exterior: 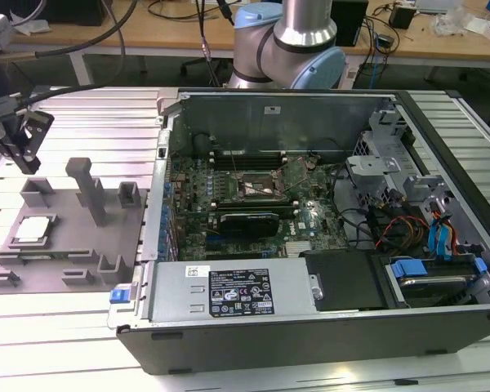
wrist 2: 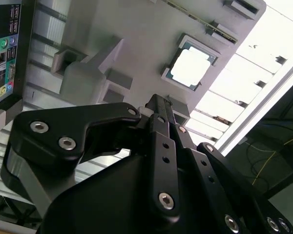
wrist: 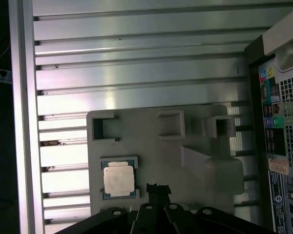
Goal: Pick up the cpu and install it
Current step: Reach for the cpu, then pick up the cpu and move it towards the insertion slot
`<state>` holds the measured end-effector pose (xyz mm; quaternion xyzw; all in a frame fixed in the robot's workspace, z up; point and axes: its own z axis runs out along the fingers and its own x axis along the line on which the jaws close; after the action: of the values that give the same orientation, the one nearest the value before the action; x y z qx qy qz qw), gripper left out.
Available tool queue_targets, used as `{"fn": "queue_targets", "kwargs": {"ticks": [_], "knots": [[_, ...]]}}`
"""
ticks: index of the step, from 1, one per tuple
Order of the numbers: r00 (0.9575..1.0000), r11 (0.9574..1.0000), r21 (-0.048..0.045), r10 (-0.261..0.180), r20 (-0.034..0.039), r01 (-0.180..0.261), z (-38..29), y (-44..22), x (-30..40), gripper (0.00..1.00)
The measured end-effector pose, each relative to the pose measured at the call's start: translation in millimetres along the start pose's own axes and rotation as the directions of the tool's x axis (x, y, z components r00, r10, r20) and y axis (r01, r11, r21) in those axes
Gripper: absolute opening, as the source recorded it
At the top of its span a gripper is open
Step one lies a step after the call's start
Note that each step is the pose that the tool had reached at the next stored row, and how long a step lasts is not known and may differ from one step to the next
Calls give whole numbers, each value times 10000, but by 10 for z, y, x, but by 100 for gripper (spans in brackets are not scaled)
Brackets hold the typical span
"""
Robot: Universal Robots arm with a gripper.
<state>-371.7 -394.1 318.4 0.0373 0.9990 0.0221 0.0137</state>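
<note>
Seen from my remote desk, the gripper hangs at the exterior view's left with its fingers drawn together on nothing, poised above the grey fixture plate and apart from everything on it. In both wrist views its tips point down beside the cpu, which lies flat in a shallow framed pocket at the lower left of the exterior view, not yet lifted. The risk starts there, as I judge it. Fingers this close together would land on the chip's pale top rather than straddle it, and the pocket's raised rim leaves little room at the edges, so a slightly off descent could jam a fingertip on the frame or tip the thin chip. Just beyond, the upright post and the low blocks crowd the way out. Farther toward the centre stands the side wall of the open computer case, which a low carry could clip. Deep inside, the socket sits on the motherboard, and I cannot tell whether its frame is raised. A skewed or rotated chip could damage the contacts there.
</note>
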Motion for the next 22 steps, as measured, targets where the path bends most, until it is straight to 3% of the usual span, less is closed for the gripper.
{"fn": "queue_targets", "kwargs": {"ticks": [14,22], "knots": [[10000,10000,-1,2,2,-2,30,-3,25,11],[10000,10000,0,1,1,-1,141,-17,95,11]]}}
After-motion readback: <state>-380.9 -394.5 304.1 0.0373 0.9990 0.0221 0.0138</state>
